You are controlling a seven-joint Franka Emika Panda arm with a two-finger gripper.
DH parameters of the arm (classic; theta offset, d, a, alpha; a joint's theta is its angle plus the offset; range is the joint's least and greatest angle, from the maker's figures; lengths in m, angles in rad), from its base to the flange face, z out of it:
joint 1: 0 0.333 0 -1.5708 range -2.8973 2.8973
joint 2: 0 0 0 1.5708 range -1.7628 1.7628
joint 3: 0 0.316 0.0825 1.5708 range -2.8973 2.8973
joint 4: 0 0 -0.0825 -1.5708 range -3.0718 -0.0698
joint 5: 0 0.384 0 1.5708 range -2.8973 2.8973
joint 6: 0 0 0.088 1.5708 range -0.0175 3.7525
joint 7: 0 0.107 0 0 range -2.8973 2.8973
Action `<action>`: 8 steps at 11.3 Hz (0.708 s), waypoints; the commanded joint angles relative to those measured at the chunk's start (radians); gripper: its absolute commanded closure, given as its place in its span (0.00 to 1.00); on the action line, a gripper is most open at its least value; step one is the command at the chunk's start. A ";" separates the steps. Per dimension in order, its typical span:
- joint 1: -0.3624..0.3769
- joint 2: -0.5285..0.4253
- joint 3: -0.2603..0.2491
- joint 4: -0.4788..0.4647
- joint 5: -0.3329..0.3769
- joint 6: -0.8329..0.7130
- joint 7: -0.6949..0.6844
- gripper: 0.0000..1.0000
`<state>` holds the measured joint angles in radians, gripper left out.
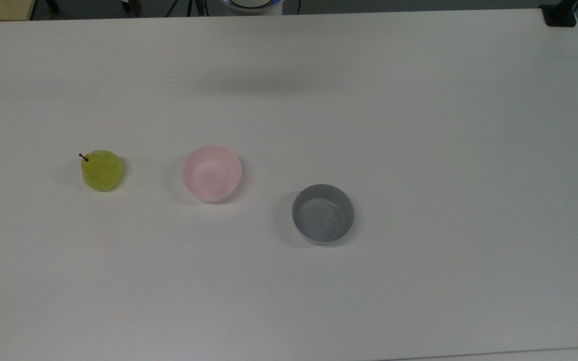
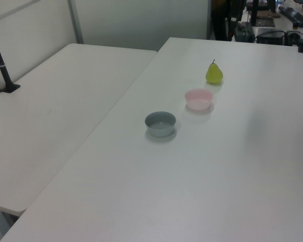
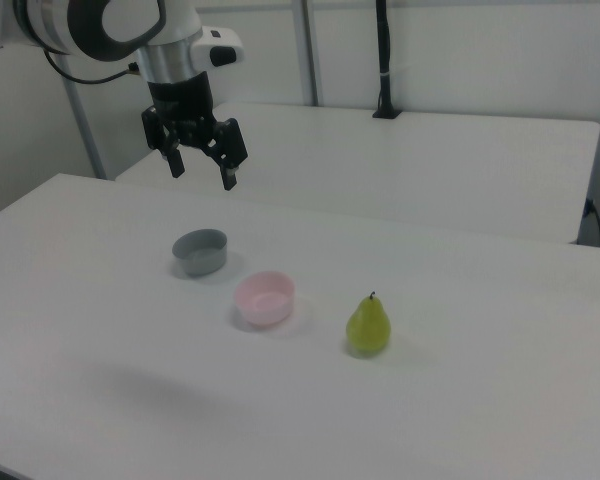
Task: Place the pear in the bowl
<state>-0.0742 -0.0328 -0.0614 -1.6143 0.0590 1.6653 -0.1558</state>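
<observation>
We see a white table [image 1: 419, 125] with wide bare surface out to every edge; its three things sit in a loose row near the middle, well clear of the edges and apart from one another. We count one pear [image 1: 102, 170], upright nearest the top view's left edge, one pink bowl [image 1: 211, 173] beside it, and one grey bowl [image 1: 322, 213] further toward the top view's right. In the right view the gripper [image 3: 202, 172] hangs high above the table, nearer the camera than the grey bowl, its jaws spread wide, holding and touching nothing.
</observation>
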 commanded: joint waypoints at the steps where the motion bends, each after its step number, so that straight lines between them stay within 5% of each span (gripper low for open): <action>1: -0.001 -0.018 0.002 -0.030 0.001 0.027 -0.027 0.00; 5: -0.039 0.017 0.002 -0.029 -0.010 0.028 -0.386 0.00; 8: -0.061 0.105 0.002 0.022 -0.037 0.041 -0.407 0.00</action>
<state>-0.1229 0.0129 -0.0619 -1.6222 0.0549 1.6723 -0.5302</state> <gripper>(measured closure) 0.000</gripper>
